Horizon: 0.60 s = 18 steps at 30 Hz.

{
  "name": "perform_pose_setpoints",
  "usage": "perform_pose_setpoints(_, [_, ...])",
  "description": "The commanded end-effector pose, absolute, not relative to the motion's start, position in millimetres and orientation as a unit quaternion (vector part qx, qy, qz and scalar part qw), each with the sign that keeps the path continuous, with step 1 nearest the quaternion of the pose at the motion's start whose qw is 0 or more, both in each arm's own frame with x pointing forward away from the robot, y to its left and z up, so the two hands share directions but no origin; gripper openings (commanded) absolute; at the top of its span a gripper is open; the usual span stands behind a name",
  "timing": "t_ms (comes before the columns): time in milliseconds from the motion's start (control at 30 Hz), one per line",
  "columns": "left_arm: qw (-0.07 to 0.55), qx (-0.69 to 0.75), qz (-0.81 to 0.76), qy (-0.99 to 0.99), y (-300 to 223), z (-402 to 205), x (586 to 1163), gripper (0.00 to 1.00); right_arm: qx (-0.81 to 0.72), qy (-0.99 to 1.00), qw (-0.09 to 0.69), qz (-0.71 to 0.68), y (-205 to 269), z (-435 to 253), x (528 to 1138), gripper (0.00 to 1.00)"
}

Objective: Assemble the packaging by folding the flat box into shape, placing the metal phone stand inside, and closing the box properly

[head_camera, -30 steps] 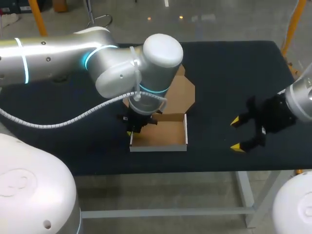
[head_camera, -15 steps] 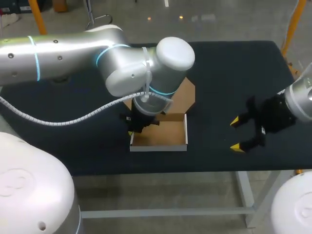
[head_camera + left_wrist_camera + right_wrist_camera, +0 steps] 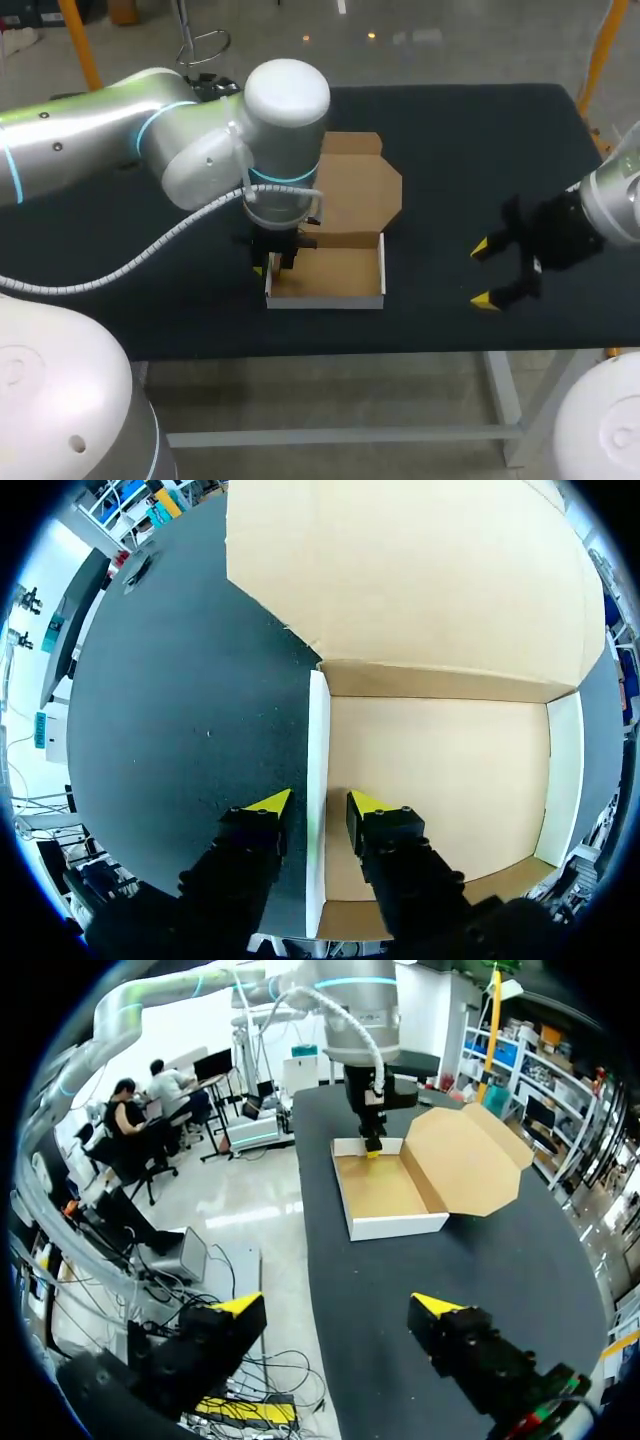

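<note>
Right then, L gripper [image 3: 318, 802] sat astride the box's [image 3: 335, 278] left wall [image 3: 317, 730], one finger inside, one outside, w/ thin gaps either side: released, not pinching. Box lay mid-table [image 3: 460, 140], tray facing up, lid [image 3: 360, 185] flat open behind it. R gripper [image 3: 485, 273] hung spread wide & empty, well apart to the box's right.

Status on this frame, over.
Left gripper open, straddling side wall of brown-and-white cardboard box. Right gripper open, empty, off right. Lid open, nothing inside.
</note>
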<state>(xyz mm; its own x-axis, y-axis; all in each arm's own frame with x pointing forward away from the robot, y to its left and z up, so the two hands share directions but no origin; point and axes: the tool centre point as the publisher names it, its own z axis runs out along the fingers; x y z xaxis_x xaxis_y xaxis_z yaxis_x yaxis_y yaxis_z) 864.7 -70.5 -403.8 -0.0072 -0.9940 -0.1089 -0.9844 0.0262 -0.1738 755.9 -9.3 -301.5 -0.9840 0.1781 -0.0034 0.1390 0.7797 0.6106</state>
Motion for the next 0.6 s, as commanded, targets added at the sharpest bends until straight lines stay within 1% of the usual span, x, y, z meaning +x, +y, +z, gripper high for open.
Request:
perform_pose_setpoints(33, [0.063, -0.691, -0.072, 0.716, -65, -399, 857, 0.56, 0.083, 0.943, 0.029, 0.322, -11, -301, 756, 1.00])
perform_pose_setpoints(133, [0.057, -0.686, -0.087, 0.720, -67, -396, 854, 0.84, 0.083, 0.943, 0.029, 0.321, -11, -301, 757, 1.00])
perform_pose_setpoints(167, [0.056, -0.684, -0.096, 0.721, -68, -393, 852, 0.98, 0.083, 0.943, 0.029, 0.321, -11, -301, 757, 1.00])
perform_pose_setpoints(200, [0.052, -0.682, -0.102, 0.723, -69, -392, 851, 1.00, 0.082, 0.943, 0.028, 0.321, -11, -301, 757, 1.00])
perform_pose_setpoints(600, [0.001, -0.609, -0.215, 0.763, -68, -347, 824, 1.00, 0.092, 0.941, 0.024, 0.324, -13, -301, 762, 1.00])
